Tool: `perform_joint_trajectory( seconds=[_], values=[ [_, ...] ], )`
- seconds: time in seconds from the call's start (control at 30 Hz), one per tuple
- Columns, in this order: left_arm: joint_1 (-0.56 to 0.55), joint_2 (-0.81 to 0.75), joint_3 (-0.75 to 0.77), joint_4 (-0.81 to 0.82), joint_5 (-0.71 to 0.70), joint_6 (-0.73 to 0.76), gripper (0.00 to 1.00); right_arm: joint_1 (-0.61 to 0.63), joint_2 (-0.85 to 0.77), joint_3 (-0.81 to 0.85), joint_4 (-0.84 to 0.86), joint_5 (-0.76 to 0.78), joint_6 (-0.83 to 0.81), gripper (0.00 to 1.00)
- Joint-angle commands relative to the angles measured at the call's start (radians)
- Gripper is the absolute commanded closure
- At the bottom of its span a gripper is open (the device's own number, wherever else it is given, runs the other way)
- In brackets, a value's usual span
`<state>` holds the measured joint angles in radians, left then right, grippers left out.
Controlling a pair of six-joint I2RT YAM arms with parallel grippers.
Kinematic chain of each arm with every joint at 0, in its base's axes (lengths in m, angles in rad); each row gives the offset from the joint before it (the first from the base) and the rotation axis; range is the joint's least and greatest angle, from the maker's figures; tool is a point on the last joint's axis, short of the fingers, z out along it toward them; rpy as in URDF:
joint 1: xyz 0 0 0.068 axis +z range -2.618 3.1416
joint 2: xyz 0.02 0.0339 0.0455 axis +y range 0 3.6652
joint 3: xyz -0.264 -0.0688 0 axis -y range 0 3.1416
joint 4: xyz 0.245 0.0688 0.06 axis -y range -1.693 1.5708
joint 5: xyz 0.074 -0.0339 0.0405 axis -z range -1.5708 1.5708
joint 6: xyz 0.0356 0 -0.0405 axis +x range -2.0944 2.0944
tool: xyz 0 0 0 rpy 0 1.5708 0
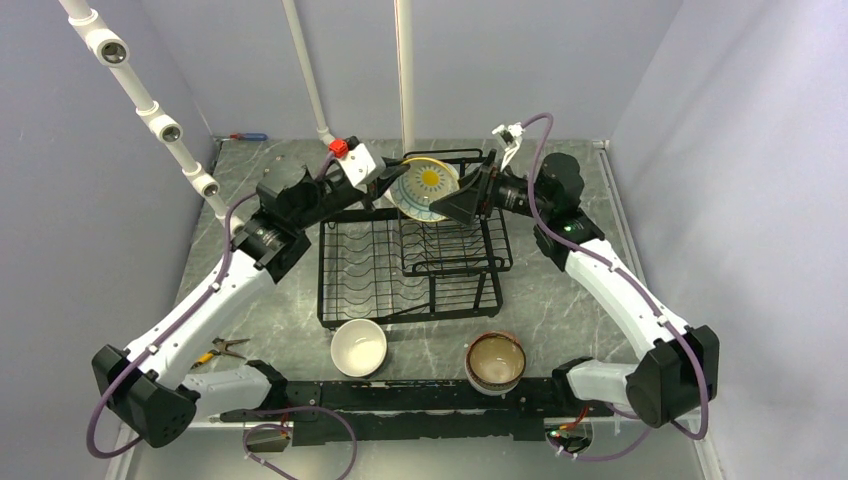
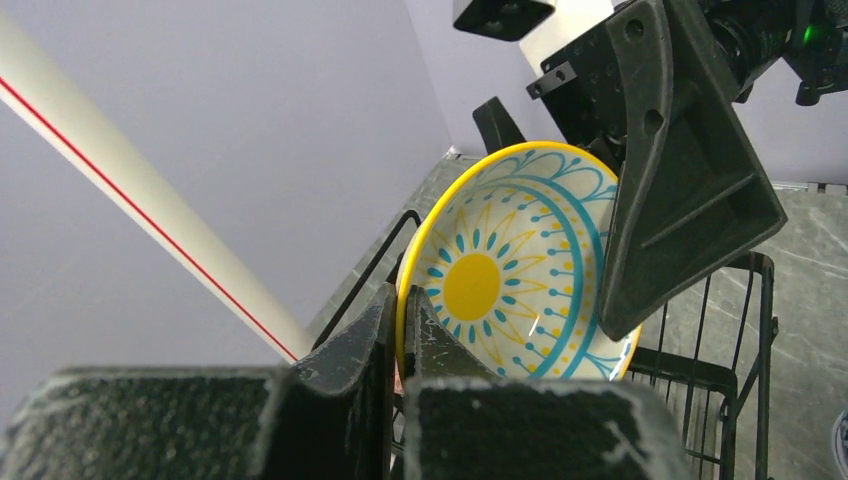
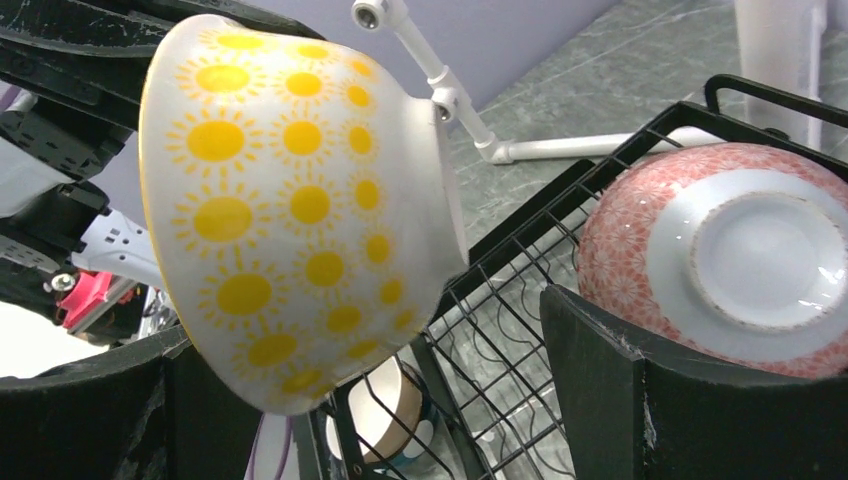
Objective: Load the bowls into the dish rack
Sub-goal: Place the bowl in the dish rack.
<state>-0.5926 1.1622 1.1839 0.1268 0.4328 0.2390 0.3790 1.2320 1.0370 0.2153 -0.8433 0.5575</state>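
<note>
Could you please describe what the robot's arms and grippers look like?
Both the left arm and right arm have white shells, black joint housings and a purple cable. The left wrist carries a red cap; the right shows a green light. The left gripper and right gripper are black, with scuffed wedge-shaped jaws.

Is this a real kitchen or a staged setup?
Likely a staged lab cell, not a kitchen: plain walls box in a marble-look table, a white pipe frame rises at the back, and two arms are bolted at its near edge.
</note>
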Motion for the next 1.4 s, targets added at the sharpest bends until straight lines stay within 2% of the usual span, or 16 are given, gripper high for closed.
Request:
perform_joint_trajectory(
  seconds=[0.0, 0.13, 0.3, 0.4, 0.47, 0.73, 0.8, 0.93, 0.97, 1.03, 1.1, 1.2, 1.27, 1.37],
  values=[
    [-0.001, 0.019, 0.051, 0.112, 0.041, -0.046, 0.97, 0.029, 0.003, 0.052, 0.081, -0.007, 0.020, 0.01],
    [-0.001, 0.030, 0.055, 0.107, 0.038, -0.054, 0.97, 0.034, 0.002, 0.056, 0.091, -0.003, 0.023, 0.05],
    [-0.001, 0.040, 0.054, 0.120, 0.050, -0.065, 0.97, 0.039, 0.010, 0.062, 0.107, -0.024, 0.032, 0.17],
    [-0.001, 0.040, 0.054, 0.120, 0.044, -0.063, 0.97, 0.041, 0.012, 0.062, 0.102, -0.032, 0.032, 0.33],
    [-0.001, 0.040, 0.054, 0.121, 0.049, -0.064, 0.97, 0.042, 0.008, 0.054, 0.109, -0.029, 0.032, 0.40],
    [-0.001, 0.041, 0.048, 0.116, 0.048, -0.073, 0.97, 0.041, -0.008, 0.052, 0.089, 0.004, 0.008, 0.92],
    [-0.001, 0.040, 0.044, 0.112, 0.044, -0.074, 0.97, 0.041, -0.012, 0.055, 0.072, 0.014, -0.002, 1.00],
    [-0.001, 0.036, 0.032, 0.107, 0.021, -0.076, 0.97, 0.041, -0.018, 0.058, 0.058, 0.024, -0.018, 1.00],
    [-0.001, 0.035, 0.029, 0.106, 0.007, -0.079, 0.97, 0.041, -0.018, 0.058, 0.056, 0.027, -0.021, 0.96],
    [-0.001, 0.032, 0.023, 0.104, -0.018, -0.084, 0.97, 0.041, -0.020, 0.058, 0.055, 0.027, -0.021, 0.58],
    [-0.001, 0.028, 0.016, 0.113, -0.019, -0.090, 0.97, 0.042, -0.019, 0.057, 0.058, 0.024, -0.018, 0.35],
    [-0.001, 0.028, 0.011, 0.137, 0.011, -0.104, 0.97, 0.041, -0.008, 0.059, 0.069, 0.013, -0.003, 0.15],
    [-0.001, 0.031, 0.014, 0.143, 0.025, -0.108, 0.97, 0.041, 0.002, 0.063, 0.073, 0.004, 0.004, 0.09],
    [-0.001, 0.037, 0.022, 0.139, 0.034, -0.108, 0.97, 0.041, 0.017, 0.074, 0.065, 0.001, 0.011, 0.06]
  ],
)
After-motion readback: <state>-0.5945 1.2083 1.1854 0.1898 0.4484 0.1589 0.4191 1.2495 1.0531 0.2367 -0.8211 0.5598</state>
